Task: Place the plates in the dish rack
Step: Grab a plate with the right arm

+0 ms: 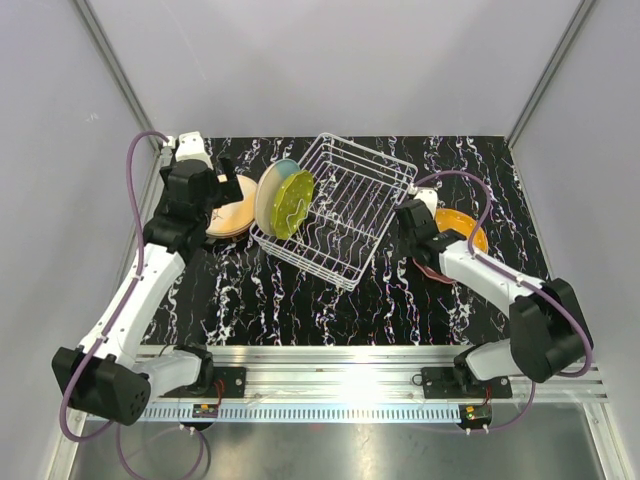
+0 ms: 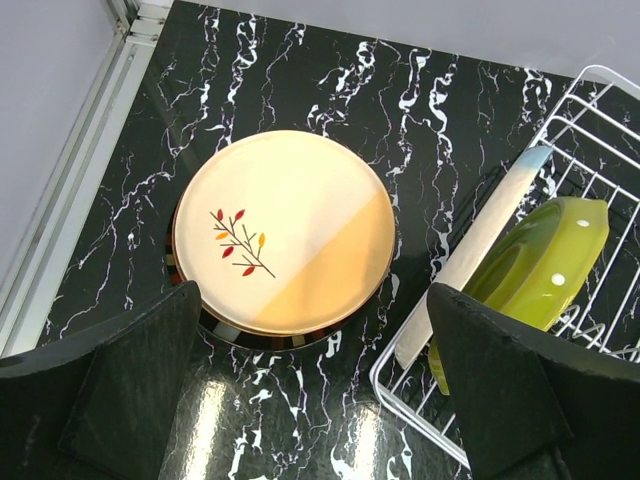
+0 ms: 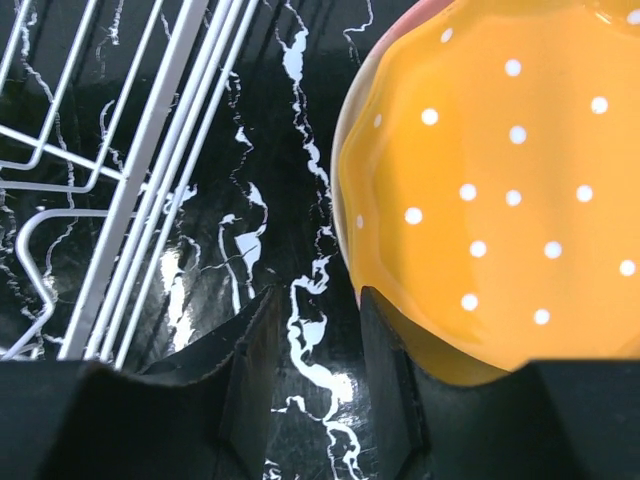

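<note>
The fingers [image 2: 130,400] of the left gripper [image 2: 313,300] are spread as wide as they go, with nothing between them. They hang over the peach plate [image 2: 285,230] with the dark sprig, which lies flat on the table [image 2: 300,60]. A dark rim [image 2: 240,338] peeks from beneath it, so it looks to top a small stack. The right gripper [image 3: 318,300] has its fingers [image 3: 245,370] much closer together, but bare tabletop shows in the gap; it pinches nothing.

As for progress, I'd say it's early days. Two plates stand on edge at the left end of the dish rack [image 1: 350,210]: the cream-blue plate [image 1: 272,195] and, just beside it, the yellow-green plate [image 1: 293,205]. The rest of the rack's tines are bare. What's left lies flat on either side — the peach stack to the rack's left, and to its right the orange plate [image 1: 462,228] with white dots, sitting on others; a pink edge [image 3: 420,12] and a maroon one [image 1: 430,270] show underneath.

The peach plate sits squarely below the left fingers, apart from them. The orange plate's near rim lies right at the right gripper's outer finger, outside the gap; whether it touches, I can't tell.
</note>
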You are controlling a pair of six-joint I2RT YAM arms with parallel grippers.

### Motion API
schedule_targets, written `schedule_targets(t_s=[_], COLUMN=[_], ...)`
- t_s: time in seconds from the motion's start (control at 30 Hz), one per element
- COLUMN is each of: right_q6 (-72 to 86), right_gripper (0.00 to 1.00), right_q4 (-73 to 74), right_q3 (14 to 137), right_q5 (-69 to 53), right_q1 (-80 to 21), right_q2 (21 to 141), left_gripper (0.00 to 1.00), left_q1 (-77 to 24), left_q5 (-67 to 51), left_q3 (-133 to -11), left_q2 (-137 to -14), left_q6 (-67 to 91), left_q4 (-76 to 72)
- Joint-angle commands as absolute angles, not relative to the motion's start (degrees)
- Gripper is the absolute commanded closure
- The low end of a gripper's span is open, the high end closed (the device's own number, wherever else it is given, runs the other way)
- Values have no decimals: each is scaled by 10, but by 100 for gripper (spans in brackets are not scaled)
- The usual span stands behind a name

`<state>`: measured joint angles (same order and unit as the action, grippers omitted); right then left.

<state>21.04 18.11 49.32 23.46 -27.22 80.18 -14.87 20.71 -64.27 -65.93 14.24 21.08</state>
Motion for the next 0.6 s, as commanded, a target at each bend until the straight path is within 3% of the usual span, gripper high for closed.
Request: schedule_targets(t_s=[0.0,0.57], right_q6=[185,156], right_gripper=[57,67], right_q4=[155,103], right_q3=[512,503], right_q5=[281,236], right_q1=[-268,-215], right_q2=[809,849], left_gripper=[1,1], left_q1=[-144,-142], left_q5=[189,177], left_q3=[-663,-664], left_q2=[-640,-644], left_q6=[153,155], left_q4=[189,192])
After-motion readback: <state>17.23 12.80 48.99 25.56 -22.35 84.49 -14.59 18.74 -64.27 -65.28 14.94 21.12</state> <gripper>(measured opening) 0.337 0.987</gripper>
